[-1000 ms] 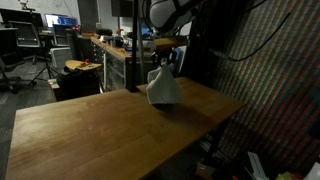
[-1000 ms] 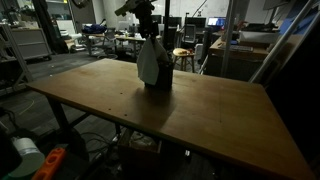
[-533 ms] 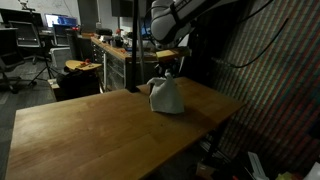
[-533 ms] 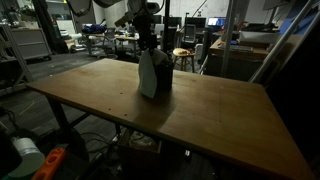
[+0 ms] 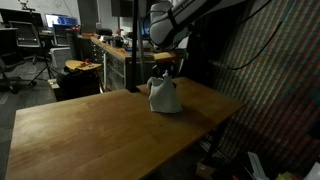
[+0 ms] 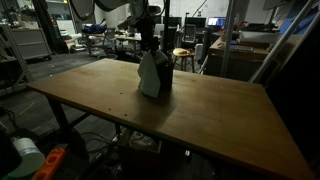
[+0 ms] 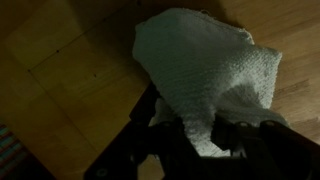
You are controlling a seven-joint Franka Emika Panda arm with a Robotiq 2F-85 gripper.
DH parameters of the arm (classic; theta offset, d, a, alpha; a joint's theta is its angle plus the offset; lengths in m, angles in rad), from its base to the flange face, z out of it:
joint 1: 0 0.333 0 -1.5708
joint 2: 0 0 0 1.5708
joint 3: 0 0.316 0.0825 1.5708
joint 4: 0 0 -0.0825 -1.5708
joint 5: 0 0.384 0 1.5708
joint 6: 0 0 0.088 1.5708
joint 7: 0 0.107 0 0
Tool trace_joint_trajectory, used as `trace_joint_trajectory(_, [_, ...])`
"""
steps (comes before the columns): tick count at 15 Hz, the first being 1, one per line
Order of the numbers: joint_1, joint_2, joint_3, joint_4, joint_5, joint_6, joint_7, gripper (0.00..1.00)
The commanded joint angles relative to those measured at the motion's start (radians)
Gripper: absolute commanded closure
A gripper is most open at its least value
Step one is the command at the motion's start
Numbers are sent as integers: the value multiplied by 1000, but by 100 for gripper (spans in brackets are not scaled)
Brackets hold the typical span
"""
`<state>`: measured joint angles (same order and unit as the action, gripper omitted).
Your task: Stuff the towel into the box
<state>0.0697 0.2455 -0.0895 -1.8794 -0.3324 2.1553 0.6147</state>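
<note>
Two exterior views and my wrist camera all agree on the main thing: the towel [image 5: 165, 97] hangs from the gripper above the wooden table [image 5: 80, 135], pale and bunched. In an exterior view it narrows to a peak [image 6: 150, 72] in the gripper [image 6: 149, 46], which hangs straight down over it. A dark shape pressed against the right side of the cloth looks like the box [image 6: 164, 83], though the light is poor and I can only make out a sliver of it. From the wrist camera, the towel [image 7: 205, 65] fills the upper right of the picture, its rough weave plain to see, and its lower edge disappears among black shapes at the bottom of the frame. Those shapes are too dark for me to sort finger from box, but the fingers are pinching the cloth. Bare wood planks show to the left of the towel.
</note>
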Motion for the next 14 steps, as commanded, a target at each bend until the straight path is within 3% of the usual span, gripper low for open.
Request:
trace_joint_trajectory(1, [-3,47,-1,53,7,47,29,94])
trace_joint_trajectory(10, [-7,238,-54,167,19,129,122,94])
trace_joint_trajectory(14, [-11,252,-73,167,23,121,126,94])
